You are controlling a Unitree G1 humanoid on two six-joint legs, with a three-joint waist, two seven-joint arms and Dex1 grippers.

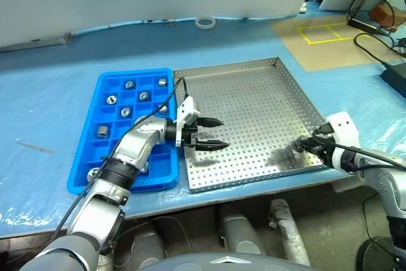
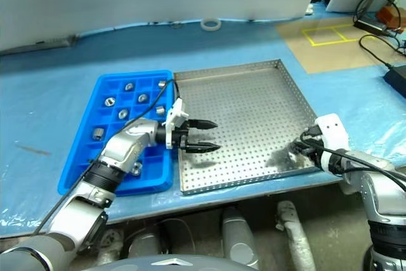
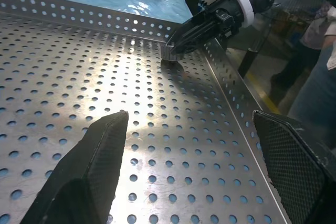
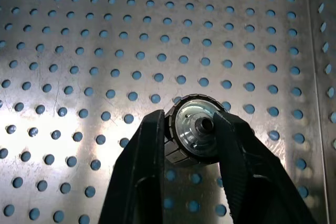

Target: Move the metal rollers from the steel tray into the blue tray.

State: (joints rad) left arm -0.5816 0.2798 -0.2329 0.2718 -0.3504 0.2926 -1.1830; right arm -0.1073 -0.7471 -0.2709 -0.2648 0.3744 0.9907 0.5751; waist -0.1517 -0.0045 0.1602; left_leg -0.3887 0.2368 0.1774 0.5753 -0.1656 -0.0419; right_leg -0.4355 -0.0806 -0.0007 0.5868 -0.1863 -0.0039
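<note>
The steel tray (image 1: 254, 99) lies in the middle of the table, with the blue tray (image 1: 95, 96) against its left side. Several metal rollers (image 1: 144, 96) sit in the blue tray's compartments. At the steel tray's near right corner, my right gripper (image 1: 303, 145) is shut on one metal roller (image 4: 193, 129), which is gripped between both fingers just above the perforated floor. My left gripper (image 1: 223, 133) hangs open over the steel tray's left part, pointing right, with nothing between its fingers. The left wrist view shows the right gripper (image 3: 176, 48) across the tray.
A white tape ring (image 1: 205, 22) lies at the back of the blue-covered table. To the far right are a brown board with a yellow taped square (image 1: 323, 33), cables and a black box (image 1: 394, 74). The table's front edge runs just below both trays.
</note>
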